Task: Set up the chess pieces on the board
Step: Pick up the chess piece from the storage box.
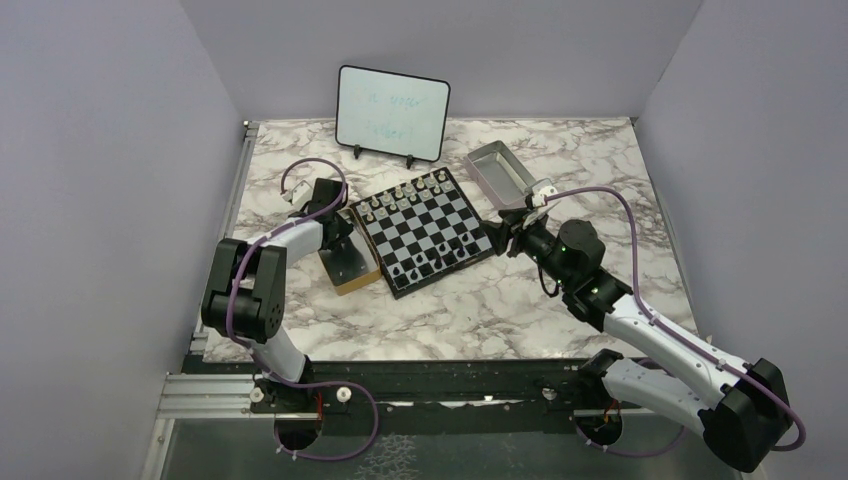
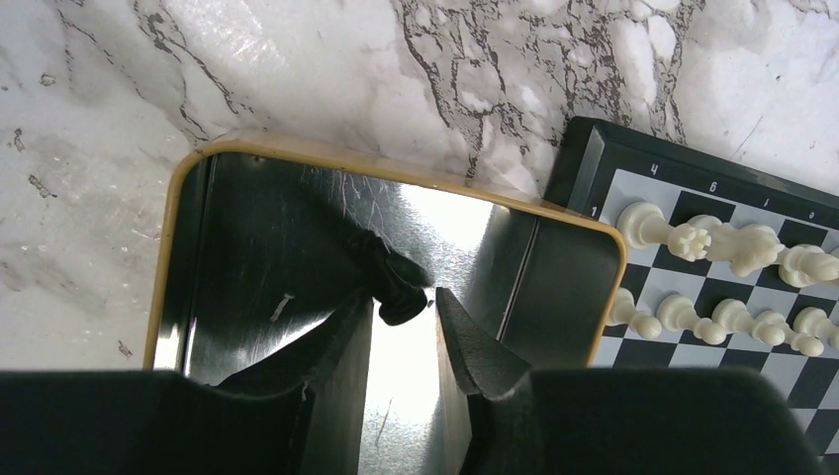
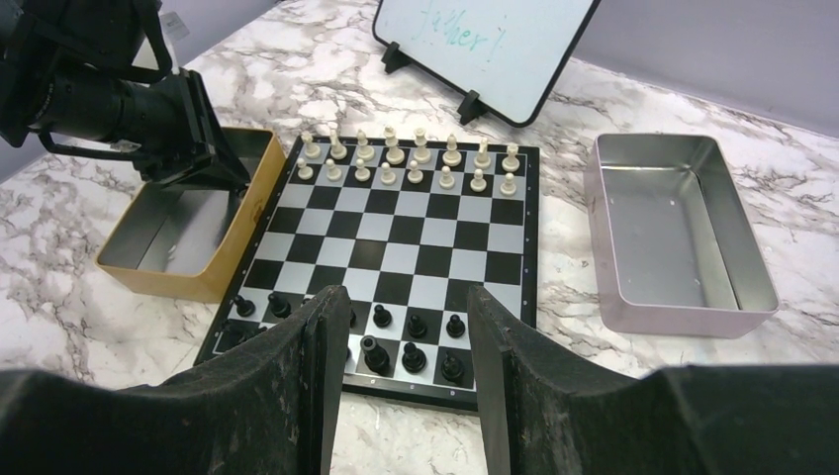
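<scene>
Left gripper (image 2: pixel 404 297): jaws a little apart inside the tan box (image 2: pixel 326 150), one black chess piece (image 2: pixel 389 272) at the fingertips; clamped or merely touching, cannot tell. Right gripper (image 3: pixel 406 292): jaws wide, empty, above the board (image 3: pixel 396 228) edge nearest the robot, where other black pieces (image 3: pixel 416 325) stand. White pieces (image 3: pixel 396 153) fill the far rows.

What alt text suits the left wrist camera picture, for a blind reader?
The left gripper hangs over a tan-rimmed metal box, one black chess piece lying at its parted jaws. White pieces stand on the board to the right.
</scene>
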`<state>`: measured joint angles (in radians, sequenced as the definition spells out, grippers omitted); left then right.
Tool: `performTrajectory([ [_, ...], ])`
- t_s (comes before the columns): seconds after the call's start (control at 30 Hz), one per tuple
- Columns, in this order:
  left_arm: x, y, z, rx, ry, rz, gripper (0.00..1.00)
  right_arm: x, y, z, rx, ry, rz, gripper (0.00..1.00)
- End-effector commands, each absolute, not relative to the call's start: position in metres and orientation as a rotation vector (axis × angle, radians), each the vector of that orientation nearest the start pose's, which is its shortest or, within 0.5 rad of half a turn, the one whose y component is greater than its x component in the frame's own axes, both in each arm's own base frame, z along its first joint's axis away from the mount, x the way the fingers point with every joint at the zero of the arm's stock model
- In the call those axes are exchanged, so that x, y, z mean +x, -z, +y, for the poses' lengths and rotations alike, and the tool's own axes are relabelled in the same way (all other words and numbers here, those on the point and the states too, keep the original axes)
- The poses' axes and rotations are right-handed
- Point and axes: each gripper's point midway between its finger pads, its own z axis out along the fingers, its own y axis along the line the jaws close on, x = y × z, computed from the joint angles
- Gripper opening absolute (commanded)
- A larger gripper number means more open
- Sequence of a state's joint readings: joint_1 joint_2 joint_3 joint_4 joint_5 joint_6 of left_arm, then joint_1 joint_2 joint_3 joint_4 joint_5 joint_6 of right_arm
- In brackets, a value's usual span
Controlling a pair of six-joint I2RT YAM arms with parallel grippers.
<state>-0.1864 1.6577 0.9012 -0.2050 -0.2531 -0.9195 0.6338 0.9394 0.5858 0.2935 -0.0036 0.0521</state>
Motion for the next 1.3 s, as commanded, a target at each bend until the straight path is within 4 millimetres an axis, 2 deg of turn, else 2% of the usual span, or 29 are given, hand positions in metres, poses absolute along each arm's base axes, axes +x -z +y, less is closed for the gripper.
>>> performTrajectory([
  [0.0, 0.385, -0.027, -0.058, -0.975, 0.106, 2.287, 0.3, 0.29, -0.245, 0.212, -0.451, -0.513, 1.568, 0.52],
  [0.3, 0.378, -0.027, -0.059, -0.946, 0.089, 2.316, 0.2, 0.291, -0.244, 0.212, -0.449, -0.508, 1.568, 0.52],
  [0.67, 0.373, -0.048, -0.074, -0.805, 0.204, 2.35, 0.15, 0.292, -0.247, 0.212, -0.396, -0.541, 1.577, 0.52],
  [0.97, 0.361, -0.091, -0.085, -0.538, 0.272, 2.33, 0.15, 0.297, -0.255, 0.214, -0.25, -0.61, 1.668, 0.52],
  [1.13, 0.353, -0.128, -0.11, -0.28, 0.433, 2.26, 0.15, 0.301, -0.257, 0.232, -0.255, -0.678, 1.743, 0.52],
  [1.27, 0.34, -0.152, -0.128, -0.082, 0.508, 2.21, 0.15, 0.305, -0.267, 0.245, -0.284, -0.751, 1.784, 0.52],
])
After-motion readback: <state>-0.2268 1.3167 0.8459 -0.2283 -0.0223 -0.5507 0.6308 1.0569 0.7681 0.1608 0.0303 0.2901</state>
